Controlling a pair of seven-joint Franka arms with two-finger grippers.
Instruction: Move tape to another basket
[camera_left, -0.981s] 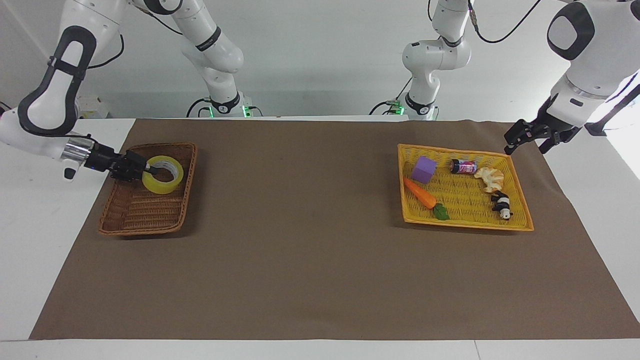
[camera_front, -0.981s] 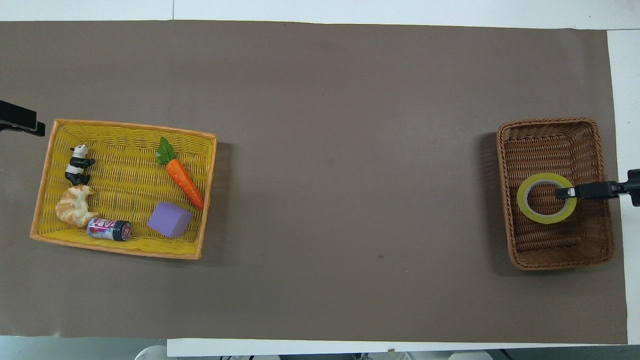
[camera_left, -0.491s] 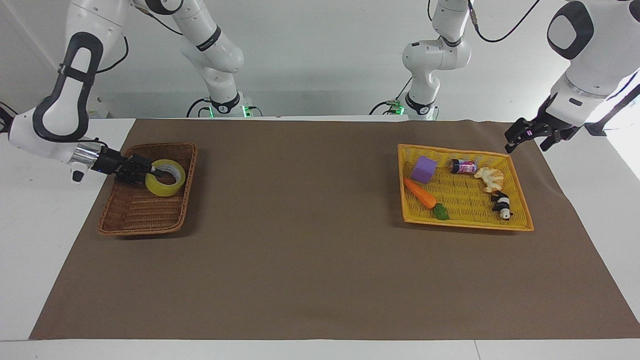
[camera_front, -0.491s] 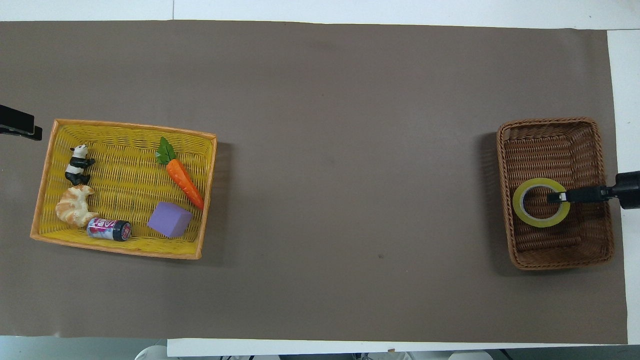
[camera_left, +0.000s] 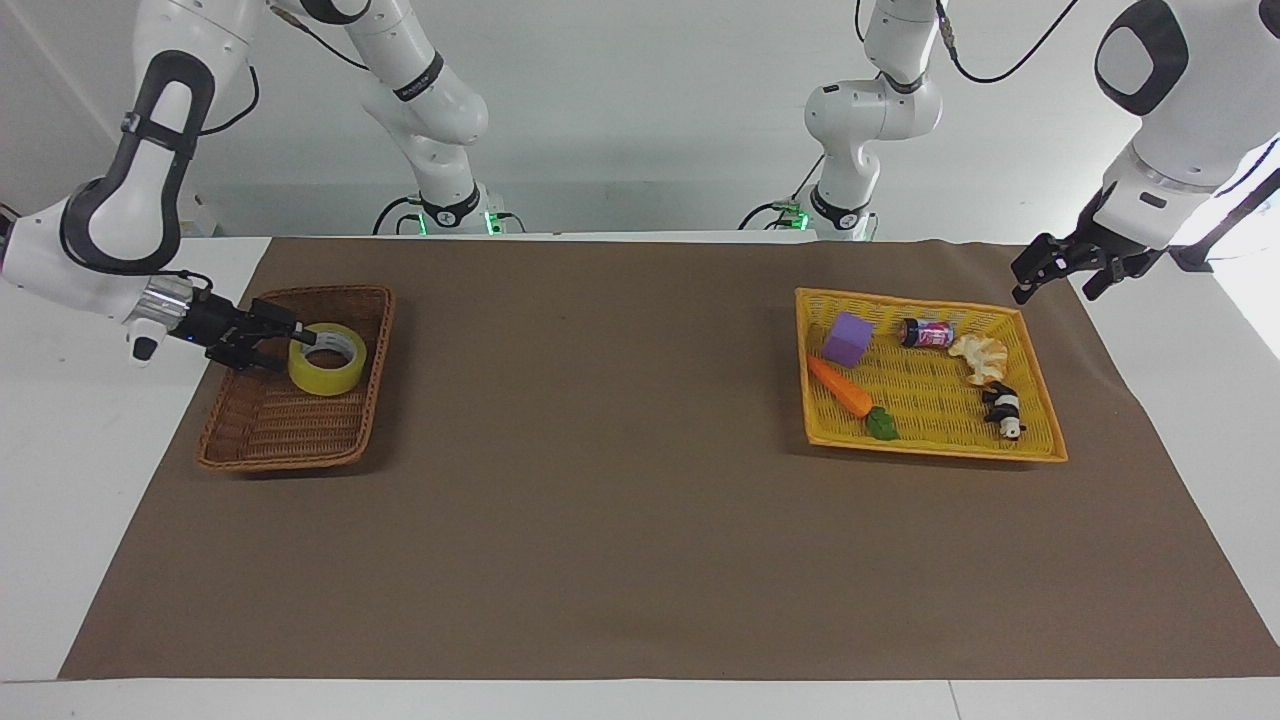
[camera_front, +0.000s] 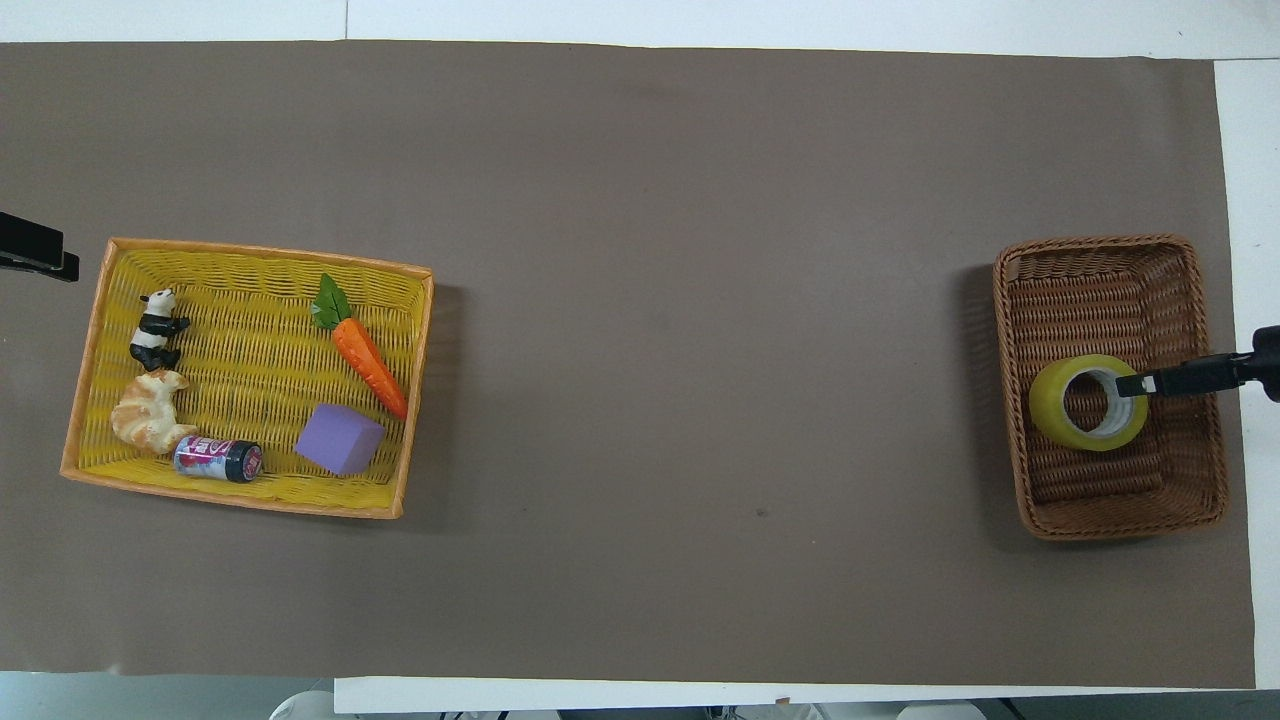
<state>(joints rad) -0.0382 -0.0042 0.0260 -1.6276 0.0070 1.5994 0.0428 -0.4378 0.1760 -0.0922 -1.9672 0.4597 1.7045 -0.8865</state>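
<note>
Facing view first: the right gripper (camera_left: 285, 338) was reaching low into the brown wicker basket (camera_left: 283, 462) from the right arm's end of the table. Its tip was right at the rim of the yellow tape roll (camera_left: 327, 358). Whether it was spread or pinching the roll's wall, I could not tell from where I stood.

The tape lay inside the basket, directly ahead of the gripper's tip, and looked to be lying flat. From overhead the tip met the roll on the side facing the gripper, at the edge of the white core.

I'd judge the roll light and fairly stiff, with a slick outer face that could slide in a loose pinch. Being round, it might also roll if stood on edge. The sensible hold seemed to be across the wall, one pad inside the core and one outside (the approach angle here suits that).

The left gripper (camera_left: 1055, 285) waited with its jaws spread and empty, up in the air just off a corner of the yellow woven tray (camera_left: 930, 452), well apart from the tape.
</note>
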